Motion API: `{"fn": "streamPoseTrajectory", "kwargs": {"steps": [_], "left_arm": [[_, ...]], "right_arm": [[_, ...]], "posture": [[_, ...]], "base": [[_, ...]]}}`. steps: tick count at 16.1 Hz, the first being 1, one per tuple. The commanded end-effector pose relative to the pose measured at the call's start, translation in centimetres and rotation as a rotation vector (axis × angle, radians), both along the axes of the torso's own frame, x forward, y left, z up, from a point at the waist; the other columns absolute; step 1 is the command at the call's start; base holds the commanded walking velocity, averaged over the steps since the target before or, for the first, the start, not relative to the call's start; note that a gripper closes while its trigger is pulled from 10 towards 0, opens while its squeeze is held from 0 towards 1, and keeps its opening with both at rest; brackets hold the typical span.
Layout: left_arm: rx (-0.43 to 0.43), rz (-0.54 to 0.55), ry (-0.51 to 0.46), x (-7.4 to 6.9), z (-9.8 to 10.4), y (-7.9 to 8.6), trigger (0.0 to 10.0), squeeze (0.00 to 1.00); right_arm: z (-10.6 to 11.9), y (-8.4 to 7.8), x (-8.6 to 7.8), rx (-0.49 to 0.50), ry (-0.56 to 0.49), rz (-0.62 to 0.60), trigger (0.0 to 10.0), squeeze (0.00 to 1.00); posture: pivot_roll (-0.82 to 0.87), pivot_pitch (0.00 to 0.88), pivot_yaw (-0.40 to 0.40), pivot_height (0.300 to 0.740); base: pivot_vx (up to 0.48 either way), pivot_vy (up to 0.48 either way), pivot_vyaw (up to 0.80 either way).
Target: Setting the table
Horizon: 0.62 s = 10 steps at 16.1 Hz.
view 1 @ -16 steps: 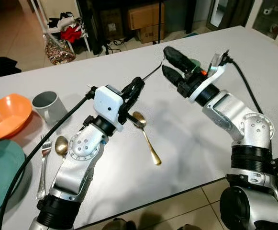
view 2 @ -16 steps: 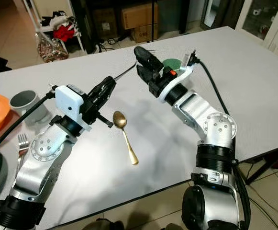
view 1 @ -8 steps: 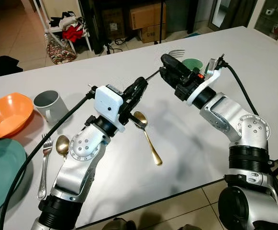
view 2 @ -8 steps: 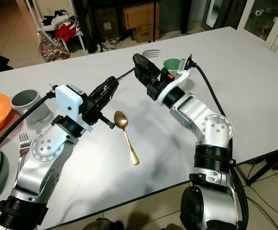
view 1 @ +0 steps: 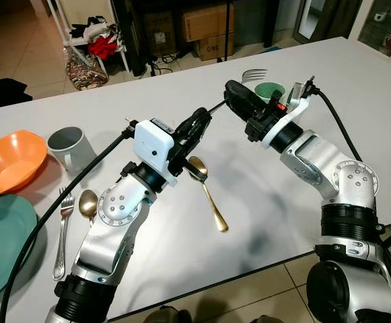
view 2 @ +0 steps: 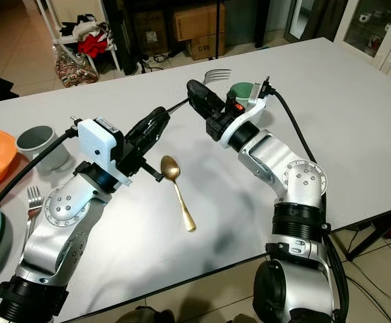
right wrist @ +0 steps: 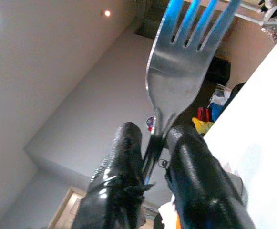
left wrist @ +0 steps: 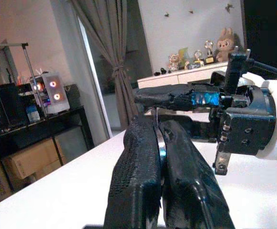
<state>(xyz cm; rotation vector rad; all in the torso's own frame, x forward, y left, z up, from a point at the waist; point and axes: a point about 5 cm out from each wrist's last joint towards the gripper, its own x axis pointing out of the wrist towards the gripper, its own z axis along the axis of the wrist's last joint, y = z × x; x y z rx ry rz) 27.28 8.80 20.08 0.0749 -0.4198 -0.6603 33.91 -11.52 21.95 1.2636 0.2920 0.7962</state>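
right gripper (view 2: 196, 92) and left gripper (view 2: 156, 120) both clamp one fork (view 2: 215, 75) — silver, tines sideways.

The right gripper (right wrist: 155, 148) is clamping a steel fork (right wrist: 179, 78) by its neck between both black fingers (right wrist: 117, 191), tines pointing sideways, with the white worktop (right wrist: 257, 133) edging in beside it.

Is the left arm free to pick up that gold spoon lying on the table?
Probably not yet: the gold spoon lies unobstructed below the left tool, but that tool is shut on the fork.
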Motion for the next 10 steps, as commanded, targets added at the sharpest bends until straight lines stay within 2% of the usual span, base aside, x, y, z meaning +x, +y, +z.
{"fn": "streamPoseTrajectory", "kwargs": {"steps": [1,8,10], "left_arm": [[-0.003,0.006,-0.011,-0.06,0.38,0.34,0.0,0.00],[0.000,0.004,-0.008,0.05,0.38,0.44,0.0,0.00],[0.011,0.052,-0.019,0.22,0.44,0.65,0.0,0.00]], "right_arm": [[0.50,0.42,0.21,-0.004,-0.011,0.013,0.0,0.00],[0.66,0.30,0.46,0.000,-0.031,-0.020,0.0,0.00],[0.64,0.31,0.48,-0.009,-0.035,-0.025,0.0,0.00]], "posture": [[-0.10,0.033,0.104,0.740],[-0.10,0.028,0.115,0.740],[-0.09,0.027,0.116,0.740]], "base": [[0.000,0.000,0.00],[0.000,0.000,0.00],[0.000,0.000,0.00]]}}
